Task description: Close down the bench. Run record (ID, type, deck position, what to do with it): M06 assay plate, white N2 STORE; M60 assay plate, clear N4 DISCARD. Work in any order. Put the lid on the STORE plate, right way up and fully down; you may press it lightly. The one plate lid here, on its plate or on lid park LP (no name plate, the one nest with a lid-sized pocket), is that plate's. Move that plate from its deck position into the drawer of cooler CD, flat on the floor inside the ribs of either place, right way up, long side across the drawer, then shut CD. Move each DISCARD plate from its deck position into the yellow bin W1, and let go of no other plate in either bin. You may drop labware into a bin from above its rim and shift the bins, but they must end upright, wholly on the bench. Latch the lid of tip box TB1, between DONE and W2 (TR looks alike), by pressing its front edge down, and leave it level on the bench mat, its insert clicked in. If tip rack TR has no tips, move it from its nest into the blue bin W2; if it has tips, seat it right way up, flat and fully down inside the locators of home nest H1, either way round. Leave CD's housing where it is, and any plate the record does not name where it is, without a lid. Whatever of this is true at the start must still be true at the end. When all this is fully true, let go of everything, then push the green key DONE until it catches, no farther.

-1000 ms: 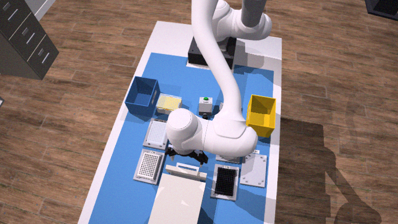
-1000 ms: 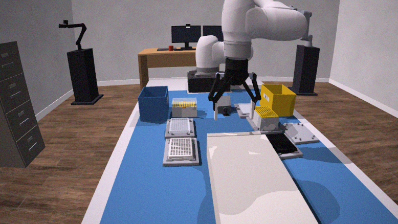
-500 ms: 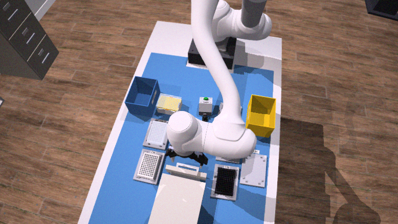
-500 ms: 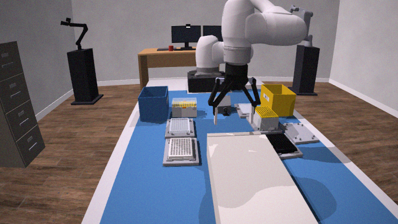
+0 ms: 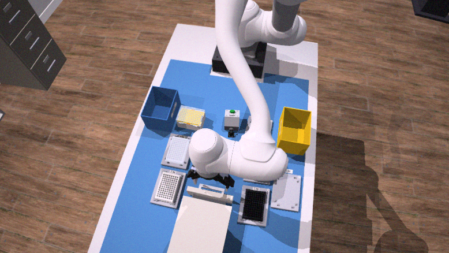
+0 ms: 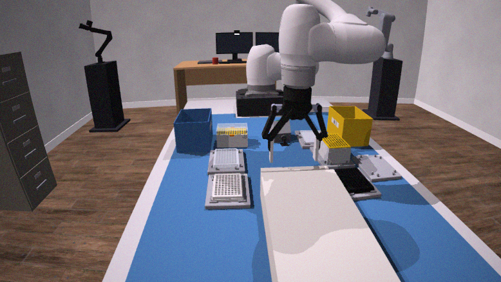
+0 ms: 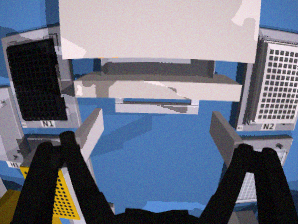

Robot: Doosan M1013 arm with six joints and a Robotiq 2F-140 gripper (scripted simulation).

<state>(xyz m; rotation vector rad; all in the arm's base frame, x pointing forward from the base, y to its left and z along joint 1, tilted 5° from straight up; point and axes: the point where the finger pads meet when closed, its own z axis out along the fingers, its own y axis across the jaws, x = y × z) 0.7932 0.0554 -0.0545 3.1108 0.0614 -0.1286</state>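
Observation:
My gripper (image 5: 210, 180) is open and empty. It hangs above the blue mat just in front of the drawer front (image 5: 209, 193) of the cream cooler CD (image 5: 201, 224). In the wrist view the fingers point at the drawer handle (image 7: 156, 104), apart from it. The white plate (image 5: 167, 187) sits in its nest left of the cooler, without a lid. The clear plate (image 5: 177, 150) sits in the nest behind it. The yellow bin (image 5: 294, 130) stands at the right and the blue bin (image 5: 160, 108) at the left. Tip box TB1 (image 5: 190, 116) stands beside the blue bin. The green key DONE (image 5: 232, 111) is behind my gripper.
A black plate (image 5: 254, 204) sits in a nest right of the cooler. An empty grey nest (image 5: 286, 192) lies beside it. Tip rack TR (image 6: 334, 149), with a yellow top, stands close to my right finger. Another nest (image 6: 306, 136) lies behind the rack, partly hidden.

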